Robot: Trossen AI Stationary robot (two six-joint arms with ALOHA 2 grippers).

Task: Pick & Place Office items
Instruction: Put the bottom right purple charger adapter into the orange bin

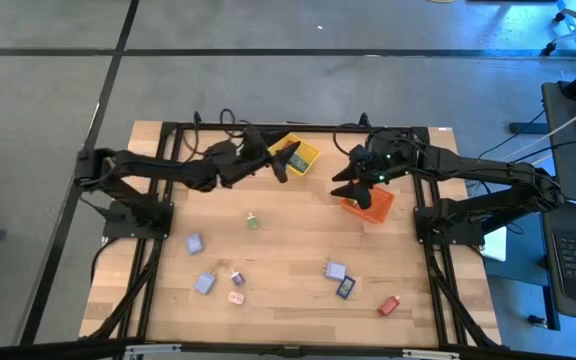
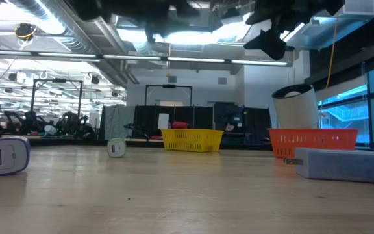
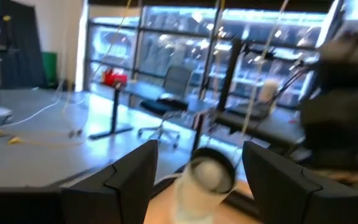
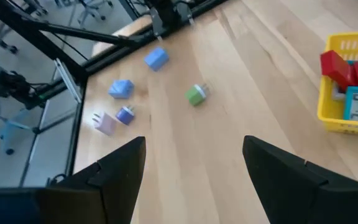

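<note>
Pieces (image 1: 252,221) scattered on table (image 1: 288,290) near yellow bin (image 1: 302,153)

Free room and obstacles. The middle of the table (image 1: 288,245) lies bare, open to a gripper between the green piece (image 1: 253,222) and the lavender piece (image 1: 336,270). Small pieces scatter the near left and near right. At the far edge stand the yellow bin (image 1: 305,154) and orange bin (image 1: 368,208), with the left gripper (image 1: 286,160) and right gripper (image 1: 353,185) raised beside them, narrowing passage there.
</note>
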